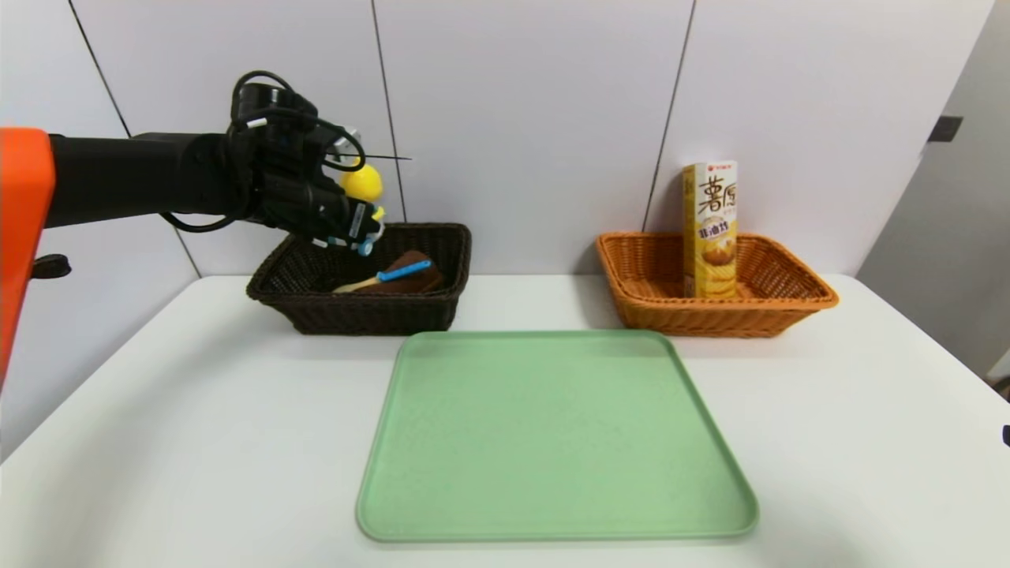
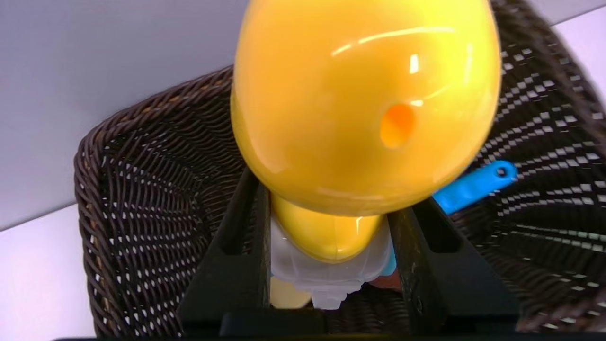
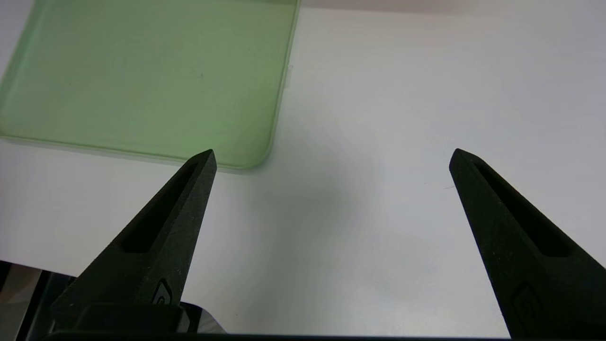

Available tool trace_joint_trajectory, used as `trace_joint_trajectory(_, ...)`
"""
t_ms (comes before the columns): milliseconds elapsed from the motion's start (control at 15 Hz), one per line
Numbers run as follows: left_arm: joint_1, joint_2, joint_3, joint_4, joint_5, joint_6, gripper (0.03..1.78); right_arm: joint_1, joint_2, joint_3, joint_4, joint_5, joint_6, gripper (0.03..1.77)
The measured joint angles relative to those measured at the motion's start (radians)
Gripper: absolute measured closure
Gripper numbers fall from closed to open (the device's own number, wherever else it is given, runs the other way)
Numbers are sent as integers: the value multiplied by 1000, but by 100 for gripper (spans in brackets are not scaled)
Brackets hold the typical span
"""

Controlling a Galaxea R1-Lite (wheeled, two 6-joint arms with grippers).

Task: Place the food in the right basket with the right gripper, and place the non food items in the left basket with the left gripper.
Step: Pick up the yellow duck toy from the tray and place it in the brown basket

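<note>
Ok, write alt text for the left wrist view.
The left gripper holds a yellow duck toy by its white base over the dark brown wicker basket. A blue spatula handle shows inside it.

The duck toy is glossy yellow on a white base, and the spatula has a blue handle and pale blade. One basket is dark brown weave, the other orange, holding a yellow-and-white carton. The tray is pale green on a white table.
</note>
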Motion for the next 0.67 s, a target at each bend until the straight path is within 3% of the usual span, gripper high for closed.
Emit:
trace_joint_trajectory(267, 31, 46, -9, -1, -1, 21, 108, 0, -7, 0, -1, -1, 1, 10)
trace_joint_trajectory(667, 48, 80, -6, -1, 4, 13, 58, 0, -17, 0, 0, -5, 1, 10)
